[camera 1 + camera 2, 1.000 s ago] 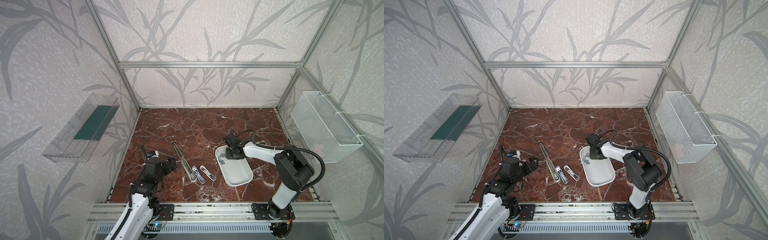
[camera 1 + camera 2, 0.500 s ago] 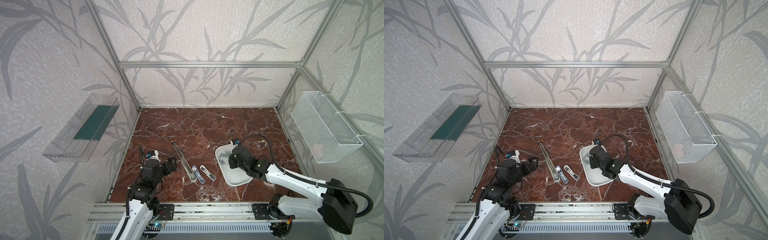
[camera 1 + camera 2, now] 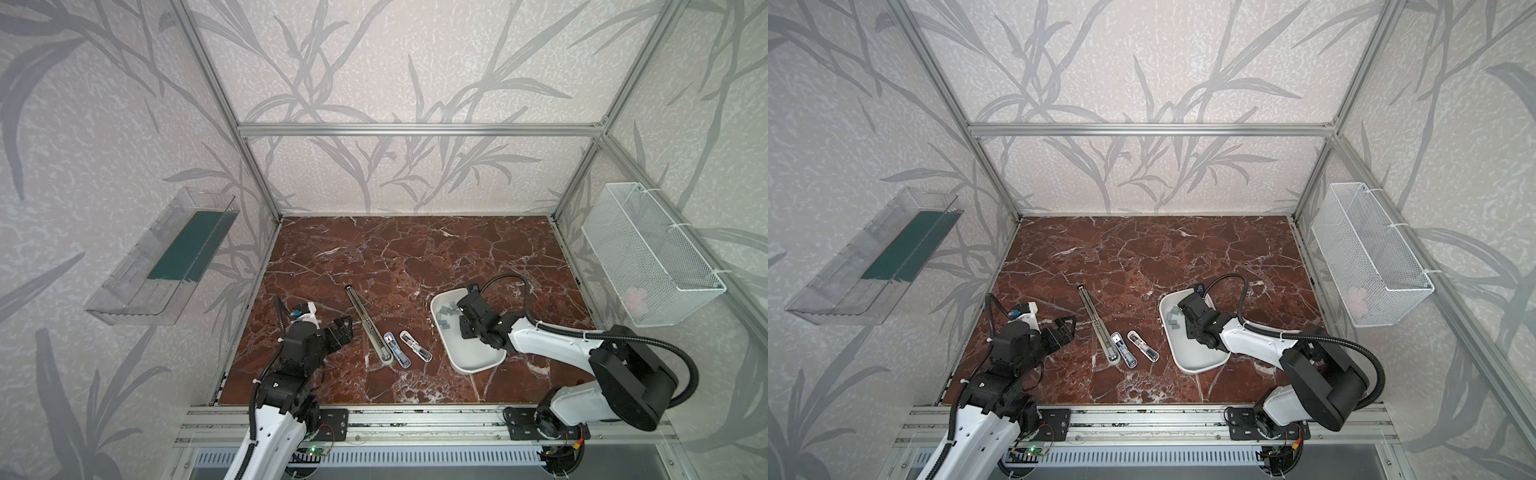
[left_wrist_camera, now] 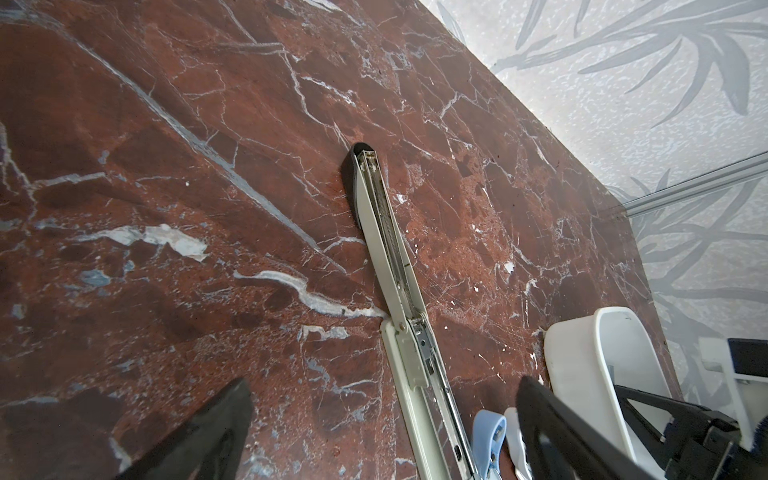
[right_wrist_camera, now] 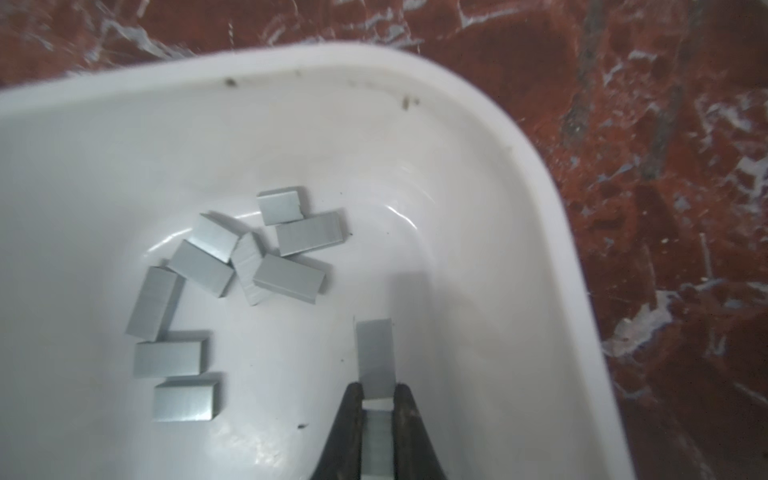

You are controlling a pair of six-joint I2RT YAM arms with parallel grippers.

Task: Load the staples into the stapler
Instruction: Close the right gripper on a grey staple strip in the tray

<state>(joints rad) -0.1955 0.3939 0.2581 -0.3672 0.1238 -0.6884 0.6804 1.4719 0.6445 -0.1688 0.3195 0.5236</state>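
Grey staple strip (image 5: 375, 353) in right gripper (image 5: 377, 392) over white tray (image 5: 478, 137) of staples (image 5: 286, 278).

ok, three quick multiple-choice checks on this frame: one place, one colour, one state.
1. Where do the loose staples lie? A) clear wall bin B) white tray C) wire basket
2. What colour is the tabletop? A) red-brown marble B) green C) plain white
3. The right gripper is: A) wide open B) shut on nothing C) shut on a staple strip

B: strips sit on the tray floor in the right wrist view.
A: veined red-brown surface in a top view.
C: a grey strip is pinched between its fingers.
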